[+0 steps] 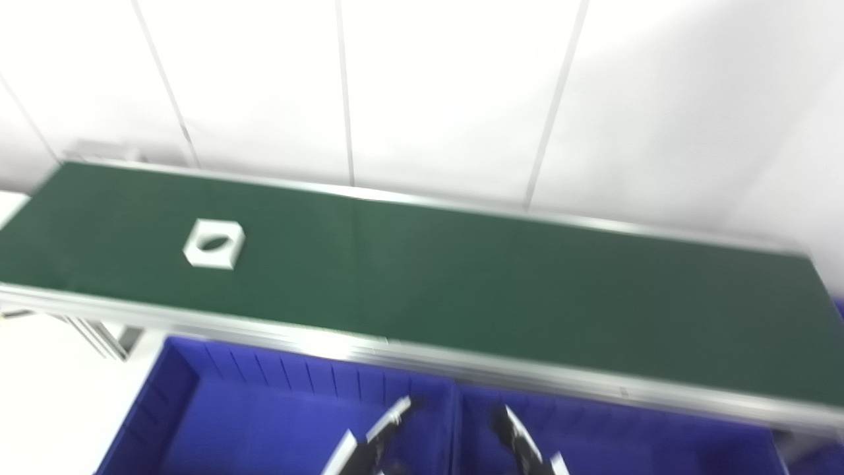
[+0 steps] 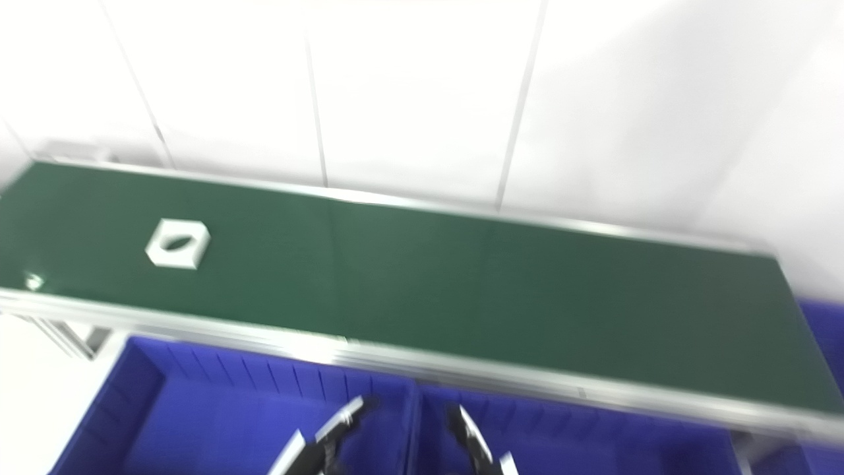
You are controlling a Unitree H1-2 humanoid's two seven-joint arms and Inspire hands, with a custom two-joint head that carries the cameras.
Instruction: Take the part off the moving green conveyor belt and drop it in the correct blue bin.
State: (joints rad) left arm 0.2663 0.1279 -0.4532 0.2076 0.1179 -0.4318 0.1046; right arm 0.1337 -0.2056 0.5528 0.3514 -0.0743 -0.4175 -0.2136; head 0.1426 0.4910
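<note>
only the tips of the fingers show at the bottom edge. the left hand (image 1: 372, 435) pokes up over the left blue bin (image 1: 198, 409), the right hand (image 1: 521, 439) over the right blue bin (image 1: 633, 429). the two sets of tips lean in toward each other, and nothing is between them or on them, but so little of each hand is in view, and so blurred, that i cannot tell whether the fingers are spread or curled.

the part (image 1: 213, 243), a white square block with a round hole through it, lies flat on the green belt (image 1: 461, 284), well apart from both hands, at about ten o'clock from the left hand and further round toward nine from the right. being square, it has no clear long axis; its edges sit slightly skewed to the belt's run. the left hand is the nearer one, so by my judgement the reach falls to it, up and across the near metal rail (image 1: 369, 349) of the belt.

the right eye view shows a small bright glint (image 2: 33, 282) on the belt near the rail at the far left, which the left eye view does not. the left eye view shows more of the pale floor (image 1: 53, 396) beside the left bin. both bins look bare where visible.
</note>
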